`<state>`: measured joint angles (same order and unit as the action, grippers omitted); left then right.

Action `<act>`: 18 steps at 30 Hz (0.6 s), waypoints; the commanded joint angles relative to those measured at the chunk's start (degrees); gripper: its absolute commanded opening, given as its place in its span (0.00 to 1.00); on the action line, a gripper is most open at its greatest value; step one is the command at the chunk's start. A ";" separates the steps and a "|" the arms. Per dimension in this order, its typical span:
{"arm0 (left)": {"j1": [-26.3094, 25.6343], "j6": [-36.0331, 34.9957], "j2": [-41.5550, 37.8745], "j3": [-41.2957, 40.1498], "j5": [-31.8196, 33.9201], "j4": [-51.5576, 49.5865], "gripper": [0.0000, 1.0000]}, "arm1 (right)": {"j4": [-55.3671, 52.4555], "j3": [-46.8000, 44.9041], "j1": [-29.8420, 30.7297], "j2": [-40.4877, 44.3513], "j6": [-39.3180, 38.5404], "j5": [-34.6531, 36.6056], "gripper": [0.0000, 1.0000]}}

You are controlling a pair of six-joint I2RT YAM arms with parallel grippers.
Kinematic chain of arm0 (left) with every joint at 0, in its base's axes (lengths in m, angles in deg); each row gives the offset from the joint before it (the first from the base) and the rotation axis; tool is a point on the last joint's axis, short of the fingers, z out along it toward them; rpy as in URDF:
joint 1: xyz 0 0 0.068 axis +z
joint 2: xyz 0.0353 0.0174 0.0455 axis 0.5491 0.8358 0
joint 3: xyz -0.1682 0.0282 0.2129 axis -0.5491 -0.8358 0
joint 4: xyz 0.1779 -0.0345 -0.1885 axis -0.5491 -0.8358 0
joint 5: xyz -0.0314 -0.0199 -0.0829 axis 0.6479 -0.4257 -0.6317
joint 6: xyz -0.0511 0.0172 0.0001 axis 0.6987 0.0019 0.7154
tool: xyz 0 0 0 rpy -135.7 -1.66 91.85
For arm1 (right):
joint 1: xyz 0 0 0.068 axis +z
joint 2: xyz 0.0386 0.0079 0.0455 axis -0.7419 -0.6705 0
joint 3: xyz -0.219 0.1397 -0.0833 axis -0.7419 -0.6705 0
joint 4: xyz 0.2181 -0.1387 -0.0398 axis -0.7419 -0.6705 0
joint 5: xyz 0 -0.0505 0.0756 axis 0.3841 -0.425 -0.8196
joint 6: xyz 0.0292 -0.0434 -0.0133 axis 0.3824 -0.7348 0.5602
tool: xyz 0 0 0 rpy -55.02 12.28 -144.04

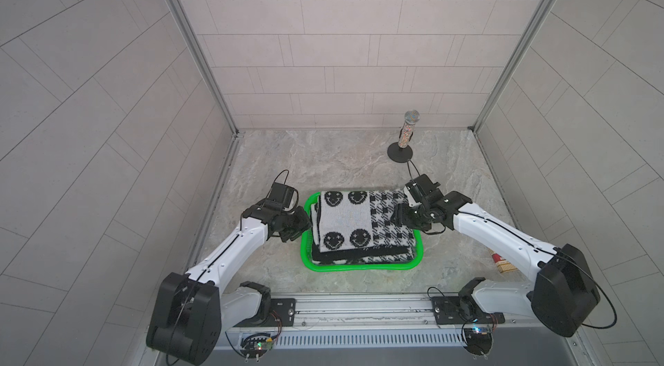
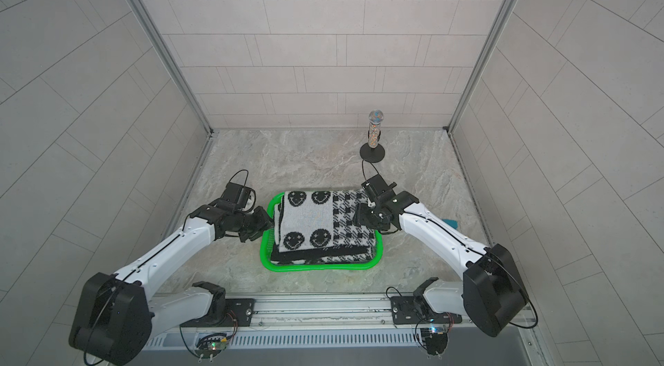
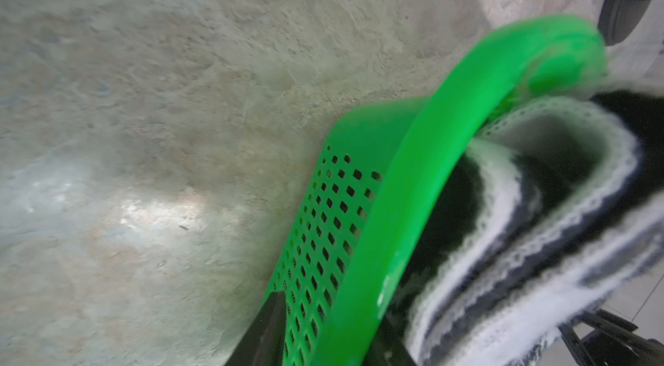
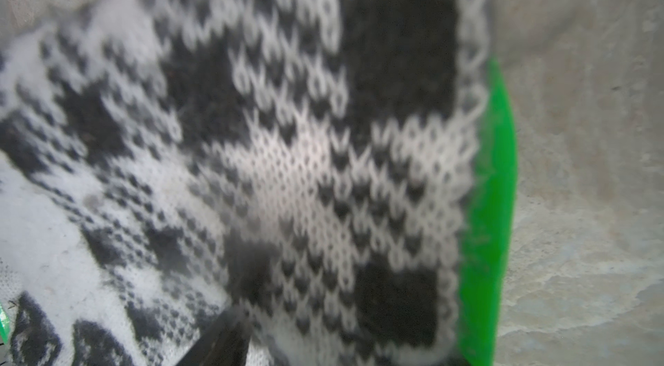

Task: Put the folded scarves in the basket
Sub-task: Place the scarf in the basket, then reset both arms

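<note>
- The folded scarf (image 1: 345, 220) (image 2: 309, 220), a black-and-white knit with smiley faces on one half and a houndstooth check on the other, lies stacked inside the basket (image 1: 359, 267) (image 2: 316, 267).
- The bright green basket sits on the stone-patterned tabletop (image 1: 323, 163), midway between the two arms. Its near and left rims are bare, and the scarf hides the far rim.
- The left gripper (image 1: 303, 224) (image 2: 266, 222) is right at the basket's left rim. The left wrist view shows the perforated wall (image 3: 323, 238) and the scarf's layered edge (image 3: 539, 220) up close. Whether its jaws are parted or pinching anything is unclear.
- The right gripper (image 1: 399, 217) (image 2: 359, 217) is over the scarf's houndstooth side. The right wrist view is filled with blurred knit (image 4: 287, 166), with the green rim (image 4: 492, 184) beside it. I cannot make out its grip either.
- A glittery microphone (image 1: 409, 129) stands upright on a round black base at the back, well apart from the basket.
</note>
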<state>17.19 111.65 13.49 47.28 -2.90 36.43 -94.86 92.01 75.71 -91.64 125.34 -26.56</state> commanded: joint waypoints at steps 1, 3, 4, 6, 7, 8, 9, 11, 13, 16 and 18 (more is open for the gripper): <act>-0.68 2.60 1.42 -0.49 -0.93 5.25 0.35 | -3.12 0.74 -2.02 1.92 -2.99 0.46 0.69; -0.79 2.82 2.52 -0.07 -0.81 6.17 0.35 | -4.86 1.93 -2.30 3.28 -3.52 1.75 0.71; -0.84 2.80 2.84 0.27 -0.86 6.24 0.35 | -5.65 2.41 -2.33 3.95 -3.57 2.67 0.72; -0.98 2.51 2.90 1.43 -0.45 5.00 0.35 | -7.37 3.36 -2.41 5.98 -3.41 5.68 0.75; -0.96 2.12 2.54 2.20 0.29 3.75 0.37 | -8.23 3.69 -2.56 6.90 -3.24 7.53 0.77; -1.02 1.57 1.63 3.17 1.81 1.92 0.42 | -9.64 4.32 -2.76 7.97 -3.17 9.89 0.81; -1.09 1.05 0.36 4.01 3.76 0.13 0.47 | -10.69 5.01 -3.06 8.79 -3.18 11.94 0.86; -0.98 -0.15 -2.65 5.99 8.58 -2.98 0.55 | -12.53 6.35 -3.96 10.63 -3.31 15.84 1.00; 0.15 -0.99 -4.94 7.51 11.44 -4.66 0.66 | -13.68 7.84 -5.27 12.04 -3.68 18.49 1.00; 3.98 -3.93 -4.42 11.58 10.76 -7.71 0.79 | -14.87 10.67 -8.16 13.70 -4.54 21.46 1.00; 7.70 -5.33 -2.99 13.36 8.35 -7.97 0.88 | -14.60 11.90 -10.76 14.78 -5.49 22.21 1.00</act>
<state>21.32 109.24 9.36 58.41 4.60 32.21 -106.46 102.07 67.20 -78.43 121.51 -9.76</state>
